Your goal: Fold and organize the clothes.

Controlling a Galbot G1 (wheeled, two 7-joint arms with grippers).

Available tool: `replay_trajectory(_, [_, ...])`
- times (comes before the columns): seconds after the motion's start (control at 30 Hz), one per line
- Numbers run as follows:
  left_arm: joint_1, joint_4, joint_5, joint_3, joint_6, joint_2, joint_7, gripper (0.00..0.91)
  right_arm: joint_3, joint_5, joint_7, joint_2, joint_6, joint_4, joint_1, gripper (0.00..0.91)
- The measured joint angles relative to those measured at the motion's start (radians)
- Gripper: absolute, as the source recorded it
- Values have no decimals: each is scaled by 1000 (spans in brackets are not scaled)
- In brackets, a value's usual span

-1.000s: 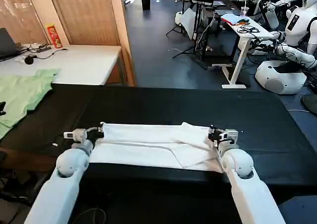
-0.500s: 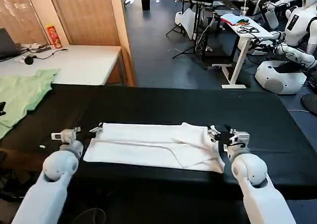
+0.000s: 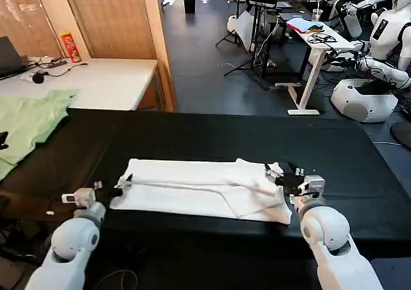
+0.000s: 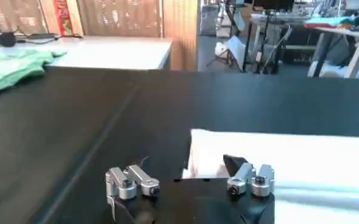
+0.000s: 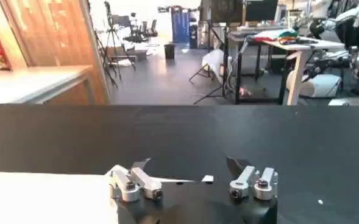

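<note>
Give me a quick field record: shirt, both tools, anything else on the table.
shirt: white T-shirt, folded into a long band, lying flat on the black table
left tool: open, at the shirt's left end, holding nothing
right tool: open, at the shirt's right end, holding nothing
other item: pale green garment at the table's far left

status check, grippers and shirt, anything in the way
Left gripper open, off the shirt's left end. Right gripper open at its right end. Shirt folded into a flat band on the black table. Nothing in the way.
</note>
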Motion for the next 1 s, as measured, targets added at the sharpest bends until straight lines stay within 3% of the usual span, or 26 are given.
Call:
replay_trajectory(0.17, [13, 5, 23, 5, -9, -15, 8, 673, 1, -1, 0, 0, 1, 4, -1, 878])
replay_trajectory(0.4, [21, 14, 36, 10, -15, -32, 17, 497, -2, -5, 0, 2, 1, 12, 0, 878])
replay_trajectory(0.43, [23, 14, 36, 11, -15, -34, 17, 351, -2, -6, 1, 2, 1, 12, 1, 878])
replay_trajectory(0.47, [24, 13, 36, 12, -15, -35, 18, 312, -2, -7, 1, 2, 2, 12, 1, 878])
replay_trajectory(0.5, [26, 12, 36, 12, -15, -36, 18, 205, -2, -9, 0, 2, 2, 12, 2, 878])
replay_trajectory(0.63, [25, 8, 37, 14, -11, -38, 21, 20, -4, -13, -1, 5, 4, 15, 2, 878])
replay_trajectory(1.0, [-9, 52, 185, 5, -54, 11, 38, 0, 13, -13, -3, -1, 2, 41, -13, 878])
